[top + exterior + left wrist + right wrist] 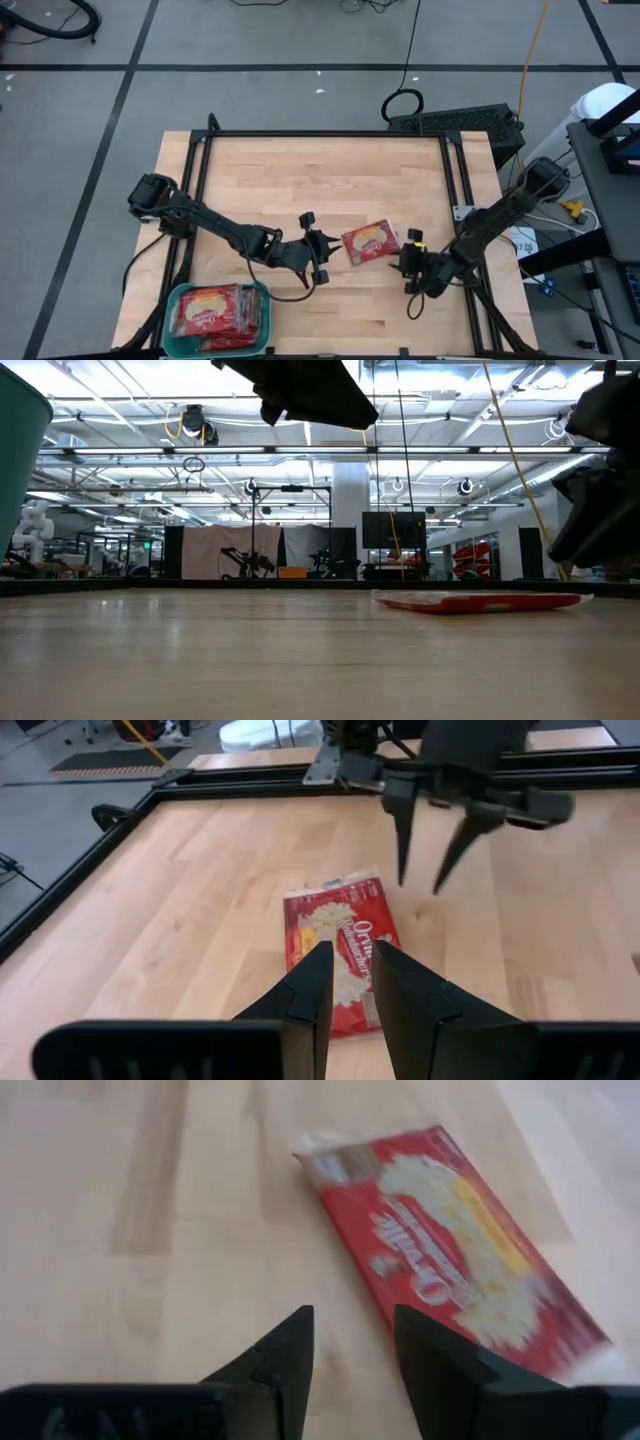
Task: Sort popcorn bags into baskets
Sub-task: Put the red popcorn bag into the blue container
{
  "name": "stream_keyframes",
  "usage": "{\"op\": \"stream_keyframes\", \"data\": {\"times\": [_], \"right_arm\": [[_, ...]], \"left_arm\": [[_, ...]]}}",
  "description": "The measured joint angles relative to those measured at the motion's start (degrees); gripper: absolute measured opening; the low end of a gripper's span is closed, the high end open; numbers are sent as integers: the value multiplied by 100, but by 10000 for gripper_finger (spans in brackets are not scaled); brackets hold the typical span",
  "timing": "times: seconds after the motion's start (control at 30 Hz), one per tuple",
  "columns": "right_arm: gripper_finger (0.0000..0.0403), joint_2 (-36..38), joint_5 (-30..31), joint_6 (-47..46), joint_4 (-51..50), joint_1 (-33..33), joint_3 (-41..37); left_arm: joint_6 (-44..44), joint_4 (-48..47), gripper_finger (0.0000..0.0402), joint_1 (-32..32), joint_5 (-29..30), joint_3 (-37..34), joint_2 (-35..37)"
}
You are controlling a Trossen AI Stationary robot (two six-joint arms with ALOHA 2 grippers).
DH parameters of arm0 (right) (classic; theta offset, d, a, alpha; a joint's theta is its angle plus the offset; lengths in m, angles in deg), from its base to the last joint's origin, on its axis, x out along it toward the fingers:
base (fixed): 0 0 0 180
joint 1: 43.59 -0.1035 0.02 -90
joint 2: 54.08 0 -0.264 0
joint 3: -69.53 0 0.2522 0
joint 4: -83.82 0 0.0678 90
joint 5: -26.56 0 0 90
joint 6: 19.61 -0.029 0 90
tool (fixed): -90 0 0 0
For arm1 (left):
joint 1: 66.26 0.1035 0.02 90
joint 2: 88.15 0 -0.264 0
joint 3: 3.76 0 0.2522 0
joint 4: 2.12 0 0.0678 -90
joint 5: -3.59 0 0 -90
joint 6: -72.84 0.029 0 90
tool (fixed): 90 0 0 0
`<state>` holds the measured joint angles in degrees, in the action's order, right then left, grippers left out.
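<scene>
One red popcorn bag (369,242) lies flat on the wooden table, also seen in the low view (480,601). My left gripper (325,248) hovers just left of it, its fingers (350,982) a narrow gap apart with nothing between them. My right gripper (402,262) stands just right of the bag, near the bag's near-right corner. It is open and empty, with the bag (450,1250) ahead of its fingertips. The teal basket (178,296) at the near left holds several red popcorn bags (215,310).
A black frame (320,134) runs along the table's far edge and down both sides. Bare wood lies between the far rail and the bag. In the low view the basket wall (18,450) stands at the left edge.
</scene>
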<state>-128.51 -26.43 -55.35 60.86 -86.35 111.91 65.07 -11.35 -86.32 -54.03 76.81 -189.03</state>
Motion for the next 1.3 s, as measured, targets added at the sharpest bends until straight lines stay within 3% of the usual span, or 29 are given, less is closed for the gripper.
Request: {"op": "stream_keyframes", "data": {"times": [0.17, 0.33, 0.47, 0.67, 0.9, 1.13, 1.3], "right_arm": [[134, 120, 26, -698, -1224, 63, -6], [140, 120, -465, -1440, -1723, 424, -29], [140, 122, -1084, -1300, -1314, 695, -193], [130, 120, -1480, -1146, -81, 832, -446], [124, 118, -2001, -1188, -116, 762, -125], [127, 118, -1281, -832, -375, 487, -63], [168, 113, -717, -314, -82, 147, -63]], "left_arm": [[-26, -5, 76, 55, 2, 0, 0], [-48, -8, 76, 55, 4, 0, 0], [-17, -7, 76, 52, 4, 0, 0], [-24, -10, 76, 37, 7, 0, 0], [-52, -225, 76, -115, 7, 0, 0], [-182, -331, 76, -151, 7, 0, 0], [-291, -351, 76, -153, 7, 0, 0]]}}
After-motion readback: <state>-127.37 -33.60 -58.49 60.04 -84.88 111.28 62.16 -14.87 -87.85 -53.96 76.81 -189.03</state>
